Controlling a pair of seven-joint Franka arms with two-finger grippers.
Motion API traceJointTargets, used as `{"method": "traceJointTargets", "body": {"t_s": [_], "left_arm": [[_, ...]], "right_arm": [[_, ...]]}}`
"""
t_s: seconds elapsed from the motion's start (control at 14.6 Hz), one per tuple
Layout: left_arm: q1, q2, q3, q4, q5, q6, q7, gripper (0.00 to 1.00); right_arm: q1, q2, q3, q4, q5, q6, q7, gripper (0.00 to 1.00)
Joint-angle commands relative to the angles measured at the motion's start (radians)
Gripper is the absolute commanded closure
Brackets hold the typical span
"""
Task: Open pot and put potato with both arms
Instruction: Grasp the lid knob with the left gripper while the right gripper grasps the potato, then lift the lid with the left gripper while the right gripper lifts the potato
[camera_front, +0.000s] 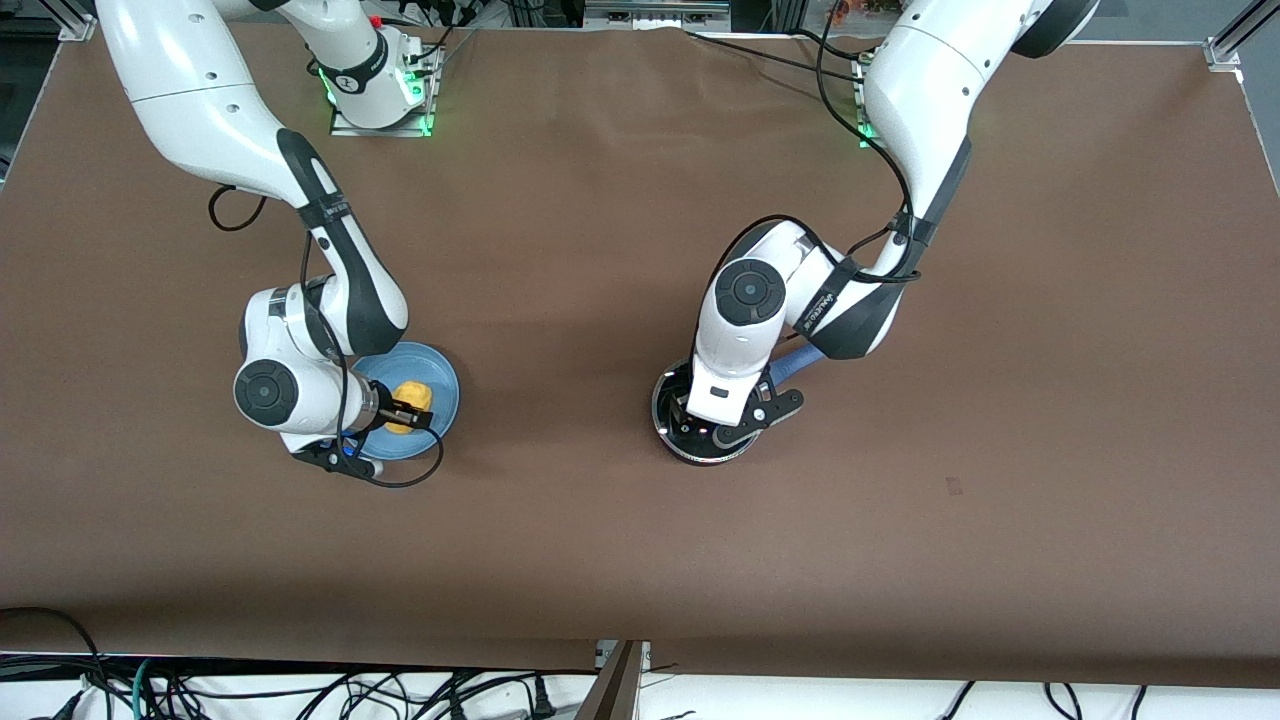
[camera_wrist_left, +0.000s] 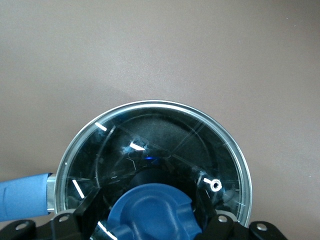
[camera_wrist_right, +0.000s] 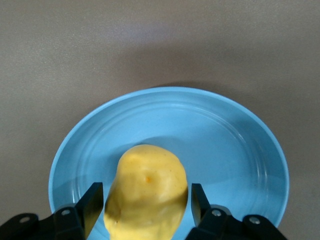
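Note:
The black pot (camera_front: 668, 442) stands on the table with its glass lid (camera_wrist_left: 150, 135) on and its blue handle (camera_front: 797, 362) pointing toward the left arm's base. My left gripper (camera_front: 702, 424) is down on the lid and open, its fingers (camera_wrist_left: 91, 202) straddling the blue knob (camera_wrist_left: 152, 212) with narrow gaps. The yellow-orange potato (camera_front: 413, 397) lies on a blue plate (camera_front: 443, 380) toward the right arm's end. My right gripper (camera_front: 405, 415) is lowered round the potato (camera_wrist_right: 147, 187) and open, one finger (camera_wrist_right: 94, 200) on each side, close to it but with gaps showing.
Brown table cloth all round. The plate (camera_wrist_right: 230, 145) and the pot stand about a plate's width and a half apart, level with each other. Cables hang along the table's edge nearest the front camera; both arm bases stand at the edge farthest from it.

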Motion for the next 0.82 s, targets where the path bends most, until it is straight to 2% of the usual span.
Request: {"method": "traceJointTargets", "body": {"t_s": [0.0, 0.14, 0.41, 0.61, 0.75], "left_arm": [[0.003, 0.015, -0.006, 0.031, 0.011, -0.007, -0.021, 0.30], [0.005, 0.015, -0.006, 0.031, 0.009, -0.007, -0.023, 0.47], [0.003, 0.015, -0.006, 0.031, 0.009, -0.009, -0.038, 0.54], [0.003, 0.014, -0.006, 0.031, 0.012, -0.010, -0.029, 0.69], [0.003, 0.012, -0.006, 0.031, 0.017, -0.015, -0.025, 0.79]], "right_arm": [[-0.004, -0.008, 0.004, -0.009, 0.015, 0.011, 0.009, 0.37], [-0.004, -0.009, 0.004, 0.000, 0.018, 0.003, 0.002, 0.43], [-0.008, -0.022, 0.004, 0.043, 0.052, -0.057, -0.004, 0.44], [-0.010, -0.025, 0.001, 0.130, 0.102, -0.197, -0.006, 0.44], [-0.010, -0.047, 0.001, 0.157, 0.105, -0.267, -0.003, 0.44]]}}
